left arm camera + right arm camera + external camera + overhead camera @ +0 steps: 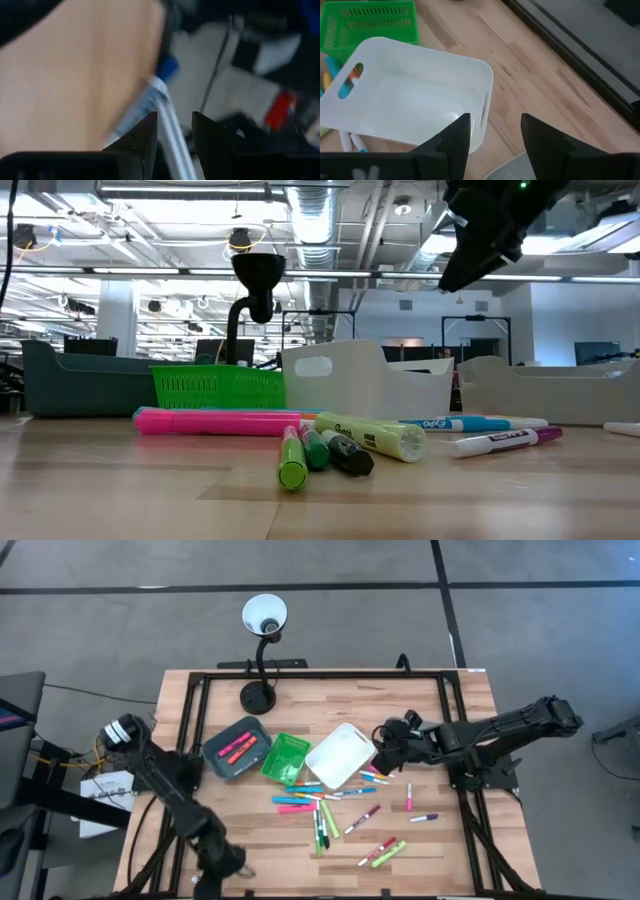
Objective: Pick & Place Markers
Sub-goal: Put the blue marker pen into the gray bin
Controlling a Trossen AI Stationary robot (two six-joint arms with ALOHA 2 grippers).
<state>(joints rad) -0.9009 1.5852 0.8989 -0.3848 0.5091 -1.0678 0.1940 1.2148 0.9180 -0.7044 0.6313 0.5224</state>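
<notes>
Several markers (340, 810), pink, green, blue and purple, lie scattered on the wooden table's middle and near part; the low view shows them close up (330, 445). My right gripper (495, 130) hangs open and empty above the near right corner of the white bin (445, 60), at the table's middle right (385, 747). My left gripper (228, 865) is over the table's near left edge. Its wrist view is blurred; a pale long thing with a blue end (167, 95) shows ahead of it, and I cannot tell what it is or whether it is held.
A dark teal bin (215, 762) holding pink and orange markers, a green basket (285, 758) and the white bin (340, 755) stand in a row across the table's middle. A black gooseneck lamp (262, 620) stands at the far edge. Black frame rails run along the table's sides.
</notes>
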